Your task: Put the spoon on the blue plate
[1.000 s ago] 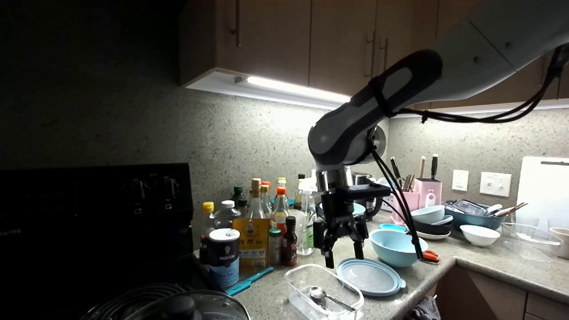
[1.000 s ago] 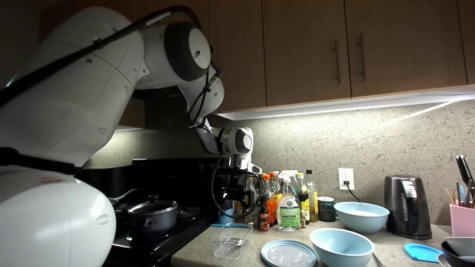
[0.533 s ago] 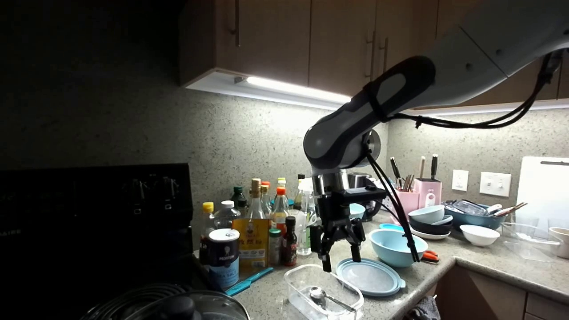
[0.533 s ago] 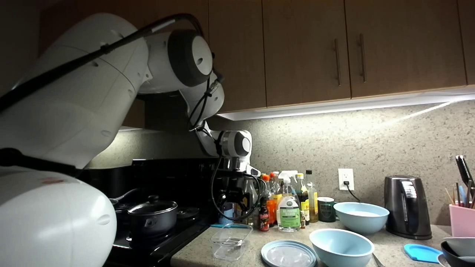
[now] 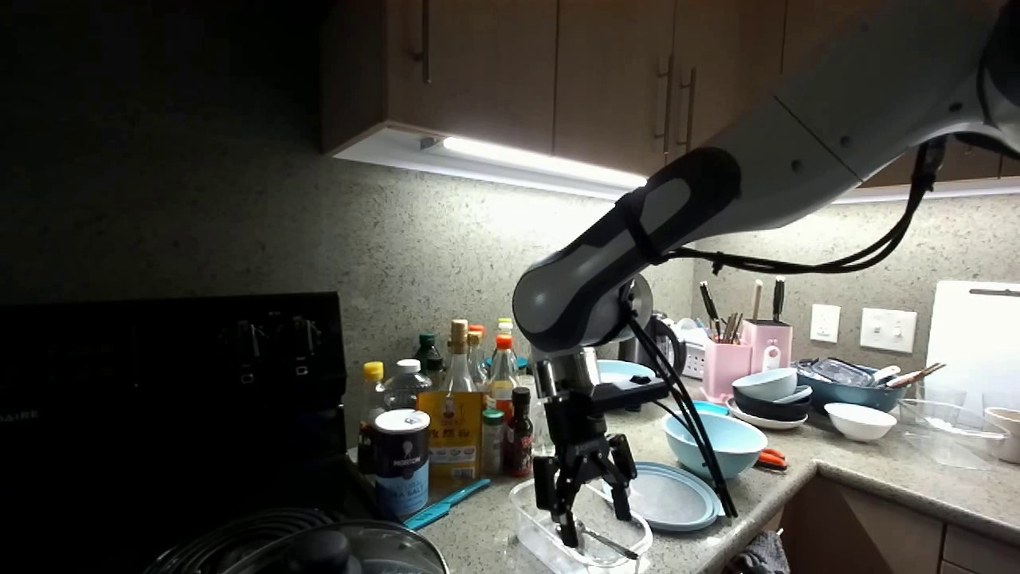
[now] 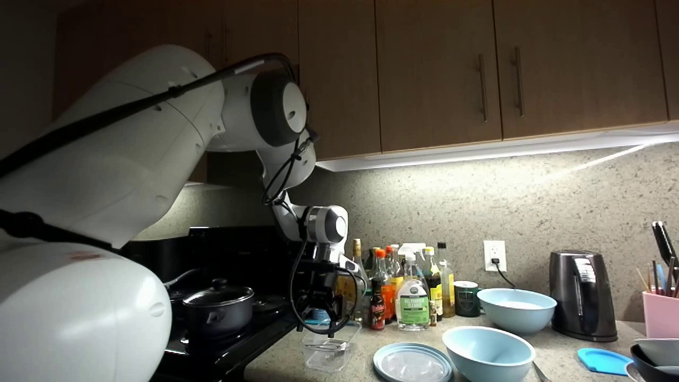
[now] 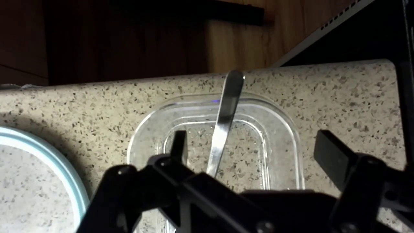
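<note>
Being polished metal, the spoon is judged light, stiff and slippery, best pinched mid-handle; the jaws of the gripper are spread, nothing clasped.

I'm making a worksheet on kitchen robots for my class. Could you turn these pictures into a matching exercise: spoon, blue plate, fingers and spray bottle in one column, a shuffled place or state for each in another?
1. Spoon
2. Blue plate
3. Fingers
4. Spray bottle

A. Standing upright, with a green label
B. Spread apart, gripping nothing
C. In the clear container, handle over its rim
D. Flat on the counter, between the clear container and a light blue bowl

Right pairs: 1-C, 2-D, 3-B, 4-A
</note>
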Robot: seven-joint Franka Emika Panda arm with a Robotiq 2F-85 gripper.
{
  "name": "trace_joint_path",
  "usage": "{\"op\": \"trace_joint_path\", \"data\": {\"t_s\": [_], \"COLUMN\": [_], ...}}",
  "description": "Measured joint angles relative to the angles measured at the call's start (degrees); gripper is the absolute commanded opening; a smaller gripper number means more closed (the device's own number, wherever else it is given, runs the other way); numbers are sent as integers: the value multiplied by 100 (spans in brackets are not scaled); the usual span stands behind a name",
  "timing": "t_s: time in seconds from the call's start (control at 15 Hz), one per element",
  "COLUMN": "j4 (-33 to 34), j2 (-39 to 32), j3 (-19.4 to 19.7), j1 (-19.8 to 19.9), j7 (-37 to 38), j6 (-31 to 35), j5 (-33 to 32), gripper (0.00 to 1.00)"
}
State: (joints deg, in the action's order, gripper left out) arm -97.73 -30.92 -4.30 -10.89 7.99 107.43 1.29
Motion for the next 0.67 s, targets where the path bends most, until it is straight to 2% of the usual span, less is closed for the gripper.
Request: {"op": "trace_joint_path", "data": {"t_s": [0.67], "j4": [602], "j2": [-415], "j3": [112], "j1": [173], "j7": [0], "j6": [-57], "j5": [9], "gripper": [100]}}
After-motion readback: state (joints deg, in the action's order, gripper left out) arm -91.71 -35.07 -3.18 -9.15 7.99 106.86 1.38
